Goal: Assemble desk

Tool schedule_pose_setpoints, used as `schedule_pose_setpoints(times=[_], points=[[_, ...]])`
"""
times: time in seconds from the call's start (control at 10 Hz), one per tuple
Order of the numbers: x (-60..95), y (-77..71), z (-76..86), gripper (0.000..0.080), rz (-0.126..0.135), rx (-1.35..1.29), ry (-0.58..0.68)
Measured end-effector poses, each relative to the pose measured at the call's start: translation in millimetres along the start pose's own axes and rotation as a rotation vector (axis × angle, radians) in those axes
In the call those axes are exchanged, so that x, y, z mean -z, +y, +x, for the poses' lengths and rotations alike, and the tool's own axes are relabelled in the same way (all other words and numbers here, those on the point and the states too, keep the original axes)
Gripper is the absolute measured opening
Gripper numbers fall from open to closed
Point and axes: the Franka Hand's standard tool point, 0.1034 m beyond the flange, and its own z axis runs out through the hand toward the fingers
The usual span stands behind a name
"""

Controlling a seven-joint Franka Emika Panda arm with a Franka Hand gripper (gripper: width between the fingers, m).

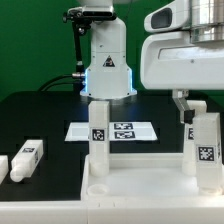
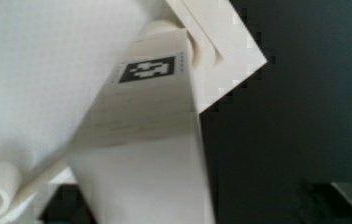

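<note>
At tabletop (image 1: pixel 140 183) corner, gripper (image 1: pixel 189 117) by upright leg (image 1: pixel 205 150), jaws' grip unclear, bare table (image 1: pixel 45 118) beyond.

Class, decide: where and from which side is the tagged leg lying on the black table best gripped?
Probably mid-length, across the long sides of the leg, coming down from above: it lies flat, long and square, top face open.

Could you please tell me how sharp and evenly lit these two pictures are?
Exterior view: evenly lit and fairly sharp; the tag on the middle leg reads clearly, while the robot base shows a blue glow. Wrist view: the leg fills the frame in soft focus, its tag fairly crisp, its broad face washed out to flat white.
</note>
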Motion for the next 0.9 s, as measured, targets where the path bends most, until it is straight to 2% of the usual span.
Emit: schedule_pose_setpoints(times=[0.1, 0.2, 0.4, 0.6, 0.8, 0.9], points=[[0.0, 0.0, 0.0, 0.0445, 0.0, -0.068, 0.0], [-0.1, 0.9, 0.6, 0.0281, -0.002, -0.129, 0.0], [-0.5, 3.5, 1.6, 0.0282, -0.007, -0.259, -0.002], [0.4, 3.0, -3.9, 0.0282, -0.033, -0.531, -0.03], [-0.1, 3.2, -5.6, 0.0282, -0.021, -0.814, -0.081], [0.5, 5.0, -2.9, 0.0282, -0.076, -0.711, -0.053]])
